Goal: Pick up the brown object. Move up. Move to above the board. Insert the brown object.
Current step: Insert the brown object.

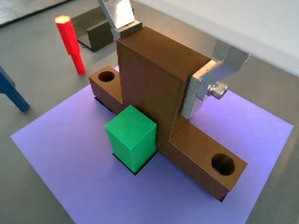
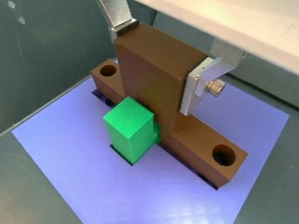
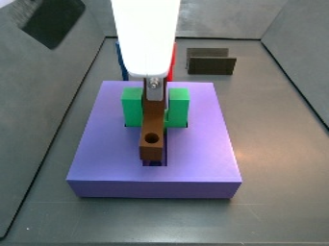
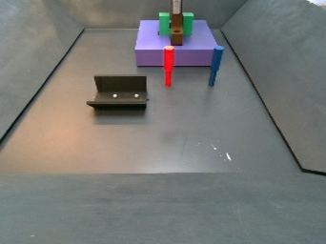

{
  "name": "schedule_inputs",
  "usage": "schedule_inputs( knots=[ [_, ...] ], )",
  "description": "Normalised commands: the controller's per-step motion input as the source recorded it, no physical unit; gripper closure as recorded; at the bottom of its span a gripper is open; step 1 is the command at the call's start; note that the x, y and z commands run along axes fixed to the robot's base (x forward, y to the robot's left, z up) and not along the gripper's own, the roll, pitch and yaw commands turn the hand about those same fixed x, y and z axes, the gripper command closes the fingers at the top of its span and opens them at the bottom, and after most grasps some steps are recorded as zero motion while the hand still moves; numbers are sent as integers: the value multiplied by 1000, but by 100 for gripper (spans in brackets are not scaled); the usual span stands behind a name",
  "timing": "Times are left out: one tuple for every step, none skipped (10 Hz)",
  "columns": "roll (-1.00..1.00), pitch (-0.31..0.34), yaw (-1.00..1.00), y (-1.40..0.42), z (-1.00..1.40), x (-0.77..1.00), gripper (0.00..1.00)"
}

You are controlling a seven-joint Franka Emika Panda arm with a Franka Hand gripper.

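My gripper [image 1: 163,57] is shut on the brown object [image 1: 158,96], with a silver finger on each side of its upright bar. Both wrist views show this grip [image 2: 162,54]. The brown object's lower part [image 2: 216,153] is just above the slot of the lavender board [image 1: 70,166], with a round hole at each end. The green block [image 1: 131,136] stands on the board against the brown object. In a side view the gripper [image 3: 154,88] stands over the board [image 3: 193,144], and the brown object [image 3: 153,135] runs along the slot between the green block's arms [image 3: 178,106].
The dark fixture [image 4: 118,92] stands on the grey floor away from the board [image 4: 192,52]. A red post [image 4: 169,67] and a blue post [image 4: 215,65] stand at the board's edge. Walls enclose the floor.
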Motion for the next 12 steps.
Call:
schedule_inputs(
  knots=[
    [19,0,0,-54,-166,180,100],
    [43,0,0,-54,-154,11,100],
    [41,0,0,-40,-146,0,100],
    [50,-1,0,-14,-177,0,100],
    [87,-1,71,-17,-194,0,100],
    [131,-7,109,-71,-197,0,100],
    [121,-24,89,-46,-234,0,100],
    [136,-6,71,-40,-234,0,100],
    [186,0,60,-51,-249,0,100],
    [200,0,34,-54,-260,0,100],
    [153,0,3,-60,-200,0,100],
    [0,0,0,0,0,0,100]
  ],
)
